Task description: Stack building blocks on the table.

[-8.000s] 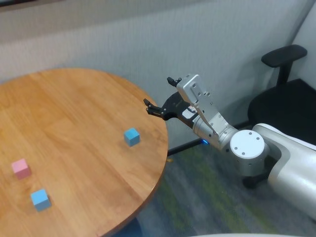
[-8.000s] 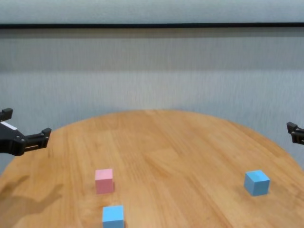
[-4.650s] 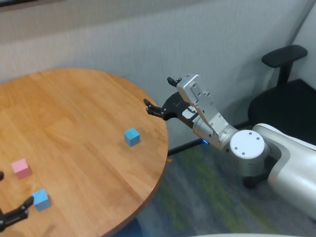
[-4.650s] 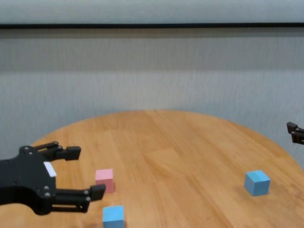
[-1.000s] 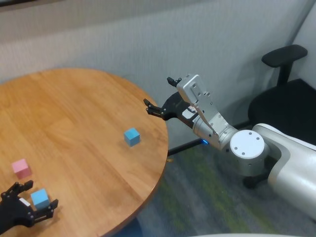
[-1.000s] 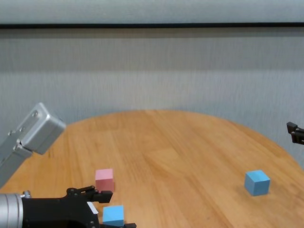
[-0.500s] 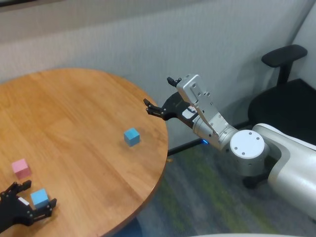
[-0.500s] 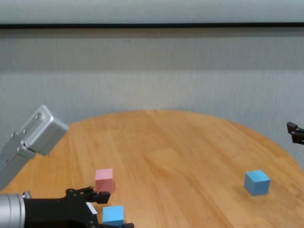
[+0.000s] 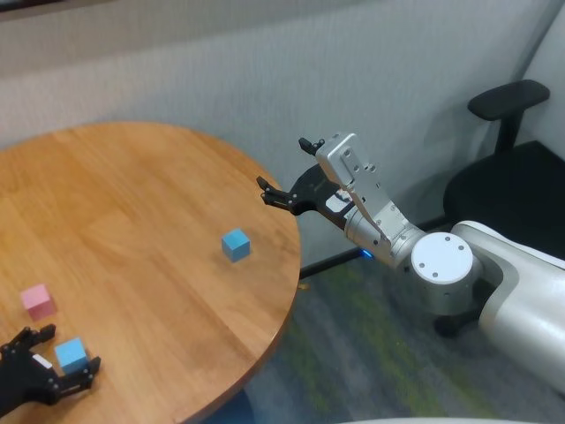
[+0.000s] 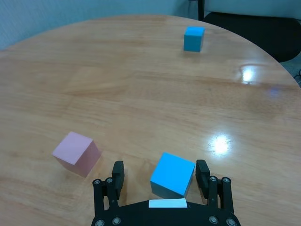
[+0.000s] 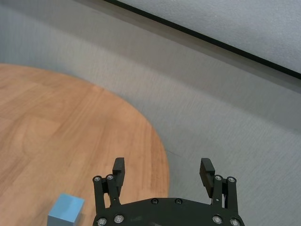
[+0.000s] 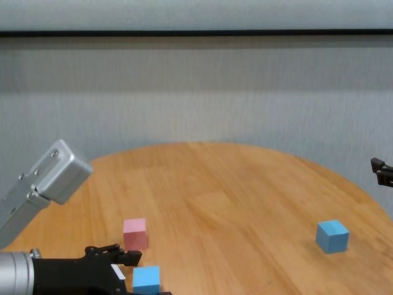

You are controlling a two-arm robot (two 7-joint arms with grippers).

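Three building blocks lie apart on the table (image 9: pixel 150 194). The near light blue block (image 10: pixel 173 174) sits between the fingers of my open left gripper (image 10: pixel 160 170), with a gap on one side and the other finger almost touching it. In the head view this gripper (image 9: pixel 69 350) is at the table's near left edge. The pink block (image 10: pixel 76 153) lies just beyond it (image 9: pixel 38 301). The other light blue block (image 9: pixel 235 244) lies far to the right (image 12: pixel 332 236). My right gripper (image 9: pixel 284 164) hangs open off the table's right edge, holding nothing.
A grey wall runs behind the table. A black office chair (image 9: pixel 512 168) stands on the carpet to the right, past my right arm. The table's rim (image 11: pixel 160 155) curves just below the right gripper.
My left gripper has moved far across and down to the near blue block. The blocks and the right arm have not moved.
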